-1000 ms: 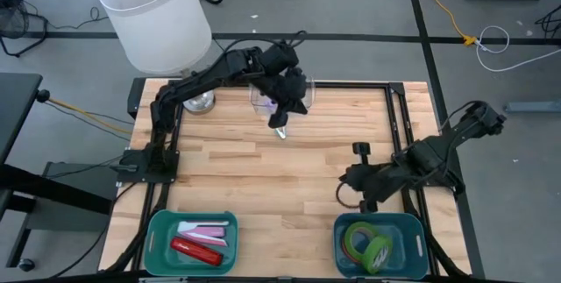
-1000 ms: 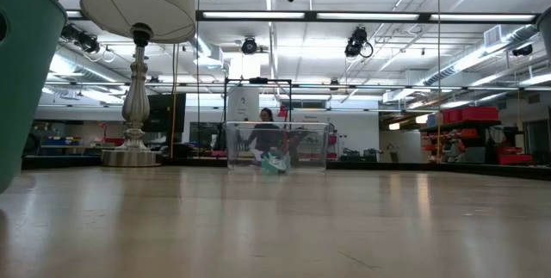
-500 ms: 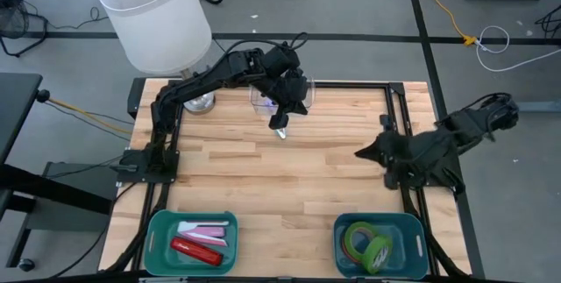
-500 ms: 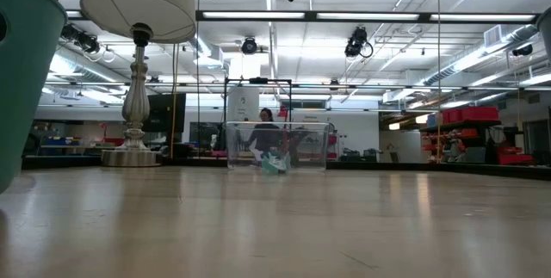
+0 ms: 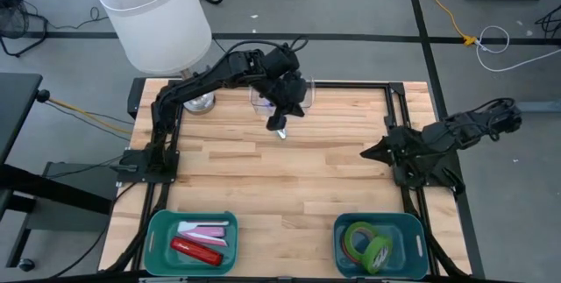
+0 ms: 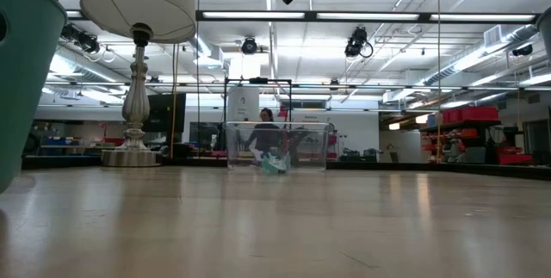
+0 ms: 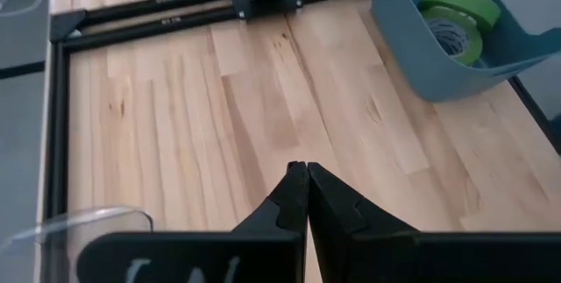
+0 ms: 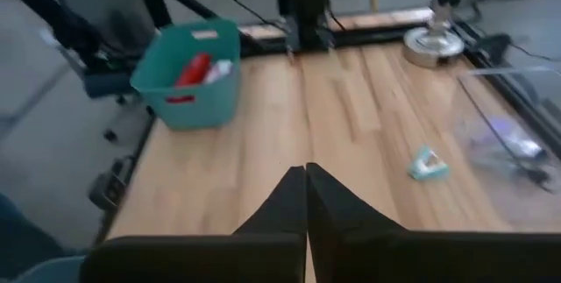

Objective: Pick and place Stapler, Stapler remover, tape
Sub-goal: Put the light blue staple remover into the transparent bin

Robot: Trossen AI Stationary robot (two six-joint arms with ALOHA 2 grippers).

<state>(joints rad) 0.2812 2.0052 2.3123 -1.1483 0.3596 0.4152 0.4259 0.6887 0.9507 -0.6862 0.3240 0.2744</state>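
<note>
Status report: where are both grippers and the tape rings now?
Left gripper shut, empty, beside the clear plastic box. Right gripper shut, empty, at the table's right edge. Green tape rings in the blue bin. Small teal item lies on the wood.

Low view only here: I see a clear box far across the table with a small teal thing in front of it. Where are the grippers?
Observer: The left gripper hangs shut beside the clear box, close to that teal thing.
Operator: And the right one?
Observer: The right gripper is shut and empty, at the table's right edge.
Operator: Any tape visible?
Observer: Green tape lies in the blue bin at the near right corner.
</note>
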